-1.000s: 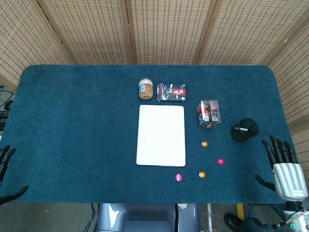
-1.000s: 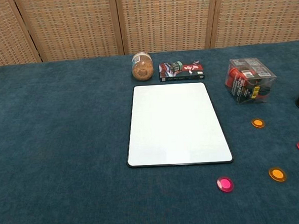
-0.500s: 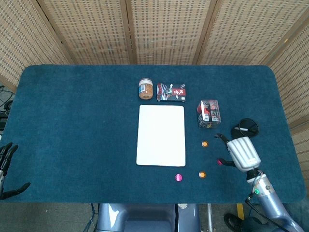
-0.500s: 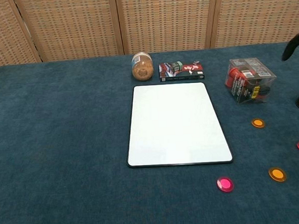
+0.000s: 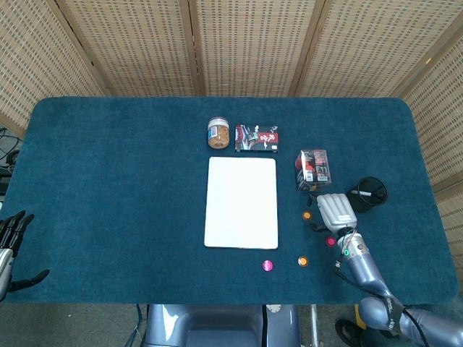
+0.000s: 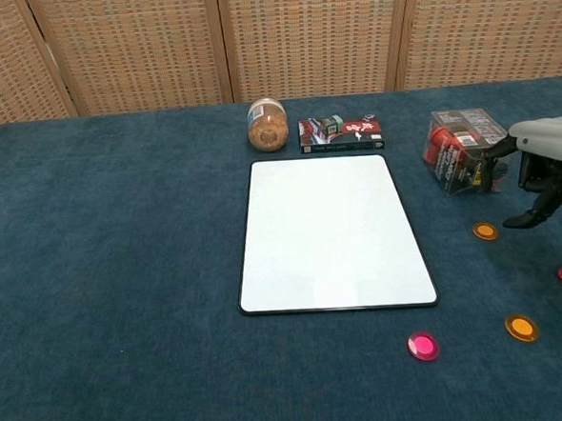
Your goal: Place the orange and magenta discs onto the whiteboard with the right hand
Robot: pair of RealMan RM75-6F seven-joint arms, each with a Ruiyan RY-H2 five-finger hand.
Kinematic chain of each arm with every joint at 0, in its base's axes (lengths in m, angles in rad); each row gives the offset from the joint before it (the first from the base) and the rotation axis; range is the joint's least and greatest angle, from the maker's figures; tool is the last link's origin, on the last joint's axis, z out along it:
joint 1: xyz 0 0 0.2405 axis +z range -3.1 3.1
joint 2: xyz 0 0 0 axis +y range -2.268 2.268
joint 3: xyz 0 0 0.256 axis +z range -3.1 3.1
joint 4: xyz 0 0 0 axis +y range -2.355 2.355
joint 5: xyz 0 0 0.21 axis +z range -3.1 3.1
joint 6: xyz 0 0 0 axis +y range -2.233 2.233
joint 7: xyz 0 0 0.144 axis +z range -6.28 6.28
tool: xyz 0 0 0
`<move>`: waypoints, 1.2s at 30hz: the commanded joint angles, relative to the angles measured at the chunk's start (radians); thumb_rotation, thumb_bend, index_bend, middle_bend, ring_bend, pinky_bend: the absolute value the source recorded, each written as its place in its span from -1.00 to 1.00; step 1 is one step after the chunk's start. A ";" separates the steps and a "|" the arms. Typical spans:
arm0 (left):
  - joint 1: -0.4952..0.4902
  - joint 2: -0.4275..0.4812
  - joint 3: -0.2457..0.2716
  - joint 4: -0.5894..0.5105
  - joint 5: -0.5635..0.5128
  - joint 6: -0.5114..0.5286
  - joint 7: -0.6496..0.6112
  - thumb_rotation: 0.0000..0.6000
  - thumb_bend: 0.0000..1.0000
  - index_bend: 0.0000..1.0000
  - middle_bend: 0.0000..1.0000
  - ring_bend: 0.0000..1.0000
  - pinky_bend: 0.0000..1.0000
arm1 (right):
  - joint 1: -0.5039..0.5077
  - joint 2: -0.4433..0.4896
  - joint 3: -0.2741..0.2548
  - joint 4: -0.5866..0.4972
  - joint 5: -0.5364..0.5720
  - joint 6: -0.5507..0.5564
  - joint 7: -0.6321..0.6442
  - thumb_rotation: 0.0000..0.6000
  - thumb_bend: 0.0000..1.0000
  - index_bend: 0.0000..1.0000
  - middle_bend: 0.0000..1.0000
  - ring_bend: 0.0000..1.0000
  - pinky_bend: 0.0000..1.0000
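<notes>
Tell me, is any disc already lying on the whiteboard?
No, the whiteboard is bare; the two orange and two magenta discs all lie on the blue cloth to its right or just in front of it.

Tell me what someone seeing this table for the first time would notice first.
The white whiteboard stands out most, lying flat mid-table on the dark blue cloth. Next come the small bright discs to its right and just in front of it: an orange disc under the right hand, which hovers just above it, plus a magenta disc and another orange disc near the front edge. A jar and a flat box sit just behind the board.
</notes>
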 commanded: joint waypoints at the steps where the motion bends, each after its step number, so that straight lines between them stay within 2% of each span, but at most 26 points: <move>1: -0.002 0.002 0.001 -0.002 -0.001 -0.003 -0.002 1.00 -1.00 -1.00 -1.00 -1.00 -1.00 | 0.033 -0.049 -0.003 0.050 0.071 -0.012 -0.043 1.00 -0.40 -0.19 0.98 1.00 1.00; 8: -0.006 0.003 0.004 -0.003 0.000 -0.010 0.000 1.00 -1.00 -1.00 -1.00 -1.00 -1.00 | 0.044 -0.069 -0.018 0.092 0.100 -0.016 -0.021 1.00 -0.32 -0.19 0.98 1.00 1.00; 20: -0.010 0.003 0.007 -0.007 -0.002 -0.017 0.004 1.00 -1.00 -1.00 -1.00 -1.00 -1.00 | 0.054 -0.096 -0.043 0.118 0.066 0.004 0.016 1.00 -0.32 -0.19 0.98 1.00 1.00; 36: -0.014 0.006 0.005 -0.008 -0.013 -0.021 0.001 1.00 -1.00 -1.00 -1.00 -1.00 -1.00 | 0.073 -0.130 -0.063 0.175 0.095 -0.004 0.004 1.00 -0.33 -0.19 0.98 1.00 1.00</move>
